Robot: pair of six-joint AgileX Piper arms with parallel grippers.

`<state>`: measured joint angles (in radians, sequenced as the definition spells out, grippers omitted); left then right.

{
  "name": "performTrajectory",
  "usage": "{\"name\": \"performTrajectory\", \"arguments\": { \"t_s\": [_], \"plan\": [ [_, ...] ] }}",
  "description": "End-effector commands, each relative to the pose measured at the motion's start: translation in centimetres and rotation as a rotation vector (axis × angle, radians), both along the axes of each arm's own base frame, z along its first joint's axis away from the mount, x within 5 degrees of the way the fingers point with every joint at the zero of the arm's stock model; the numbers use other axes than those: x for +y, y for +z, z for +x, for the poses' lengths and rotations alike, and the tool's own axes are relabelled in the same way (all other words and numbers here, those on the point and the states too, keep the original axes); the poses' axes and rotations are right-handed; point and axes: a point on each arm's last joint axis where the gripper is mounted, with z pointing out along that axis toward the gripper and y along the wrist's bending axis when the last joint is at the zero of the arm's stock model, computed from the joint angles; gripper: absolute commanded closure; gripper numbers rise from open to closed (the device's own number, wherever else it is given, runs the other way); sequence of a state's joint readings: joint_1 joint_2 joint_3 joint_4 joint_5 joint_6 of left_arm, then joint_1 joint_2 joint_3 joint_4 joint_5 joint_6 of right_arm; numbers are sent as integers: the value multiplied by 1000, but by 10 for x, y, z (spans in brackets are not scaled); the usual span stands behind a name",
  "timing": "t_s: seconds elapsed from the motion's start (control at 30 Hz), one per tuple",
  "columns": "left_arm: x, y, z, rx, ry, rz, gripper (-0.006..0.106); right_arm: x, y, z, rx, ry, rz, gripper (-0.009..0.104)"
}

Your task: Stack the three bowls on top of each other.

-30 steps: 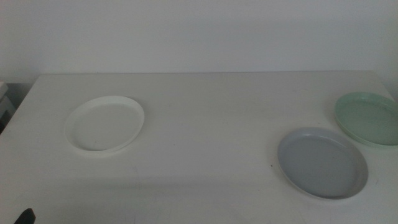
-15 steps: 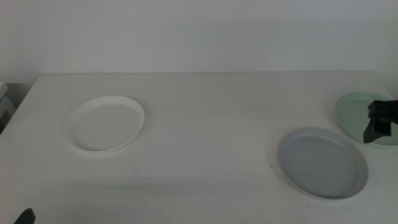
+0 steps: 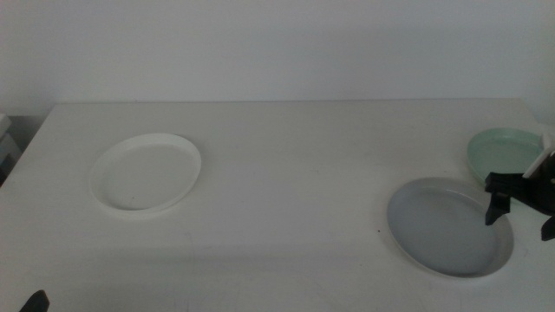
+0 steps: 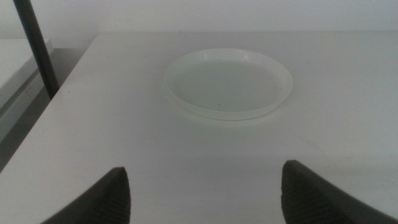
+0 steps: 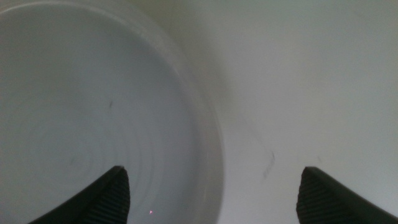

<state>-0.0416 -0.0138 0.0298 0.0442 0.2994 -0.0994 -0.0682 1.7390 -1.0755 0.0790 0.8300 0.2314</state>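
The white bowl [image 3: 146, 172] lies at the left of the table. The grey bowl [image 3: 442, 230] lies at the front right, and the mint green bowl [image 3: 503, 152] lies just behind it at the right edge. My right gripper [image 3: 520, 212] is open over the grey bowl's right rim. In the right wrist view its jaws [image 5: 211, 199] straddle the rim of the grey bowl [image 5: 81, 112]. My left gripper [image 4: 205, 199] is open and empty at the table's front left, with the white bowl [image 4: 229, 83] ahead of it. Only its tip [image 3: 35, 302] shows in the middle view.
The white table [image 3: 295, 156] ends at a pale wall behind. A dark pole [image 4: 36, 46] stands beyond the table's left side in the left wrist view.
My right gripper has come in from the right edge, moving from over the mint green bowl down to the grey bowl's right rim. The bowls and the left arm have not moved.
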Motion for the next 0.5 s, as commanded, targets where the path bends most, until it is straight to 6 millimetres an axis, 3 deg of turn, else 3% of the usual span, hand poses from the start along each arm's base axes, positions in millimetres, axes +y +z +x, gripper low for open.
{"name": "performTrajectory", "arguments": {
  "t_s": [0.0, 0.3, 0.43, 0.47],
  "plan": [
    [0, 9, 0, -95, 0, -19, 19, -4, 13, 10, -94, -5, -12, 25],
    [0, 9, 0, -95, 0, -19, 19, -4, -12, 18, -58, -8, -8, 50],
    [0, 9, 0, -95, 0, -19, 19, -5, -13, 19, -59, -4, -13, 77],
    [0, 9, 0, -95, 0, -19, 19, -5, -13, 19, -59, 9, -22, 92]
  ]
}}
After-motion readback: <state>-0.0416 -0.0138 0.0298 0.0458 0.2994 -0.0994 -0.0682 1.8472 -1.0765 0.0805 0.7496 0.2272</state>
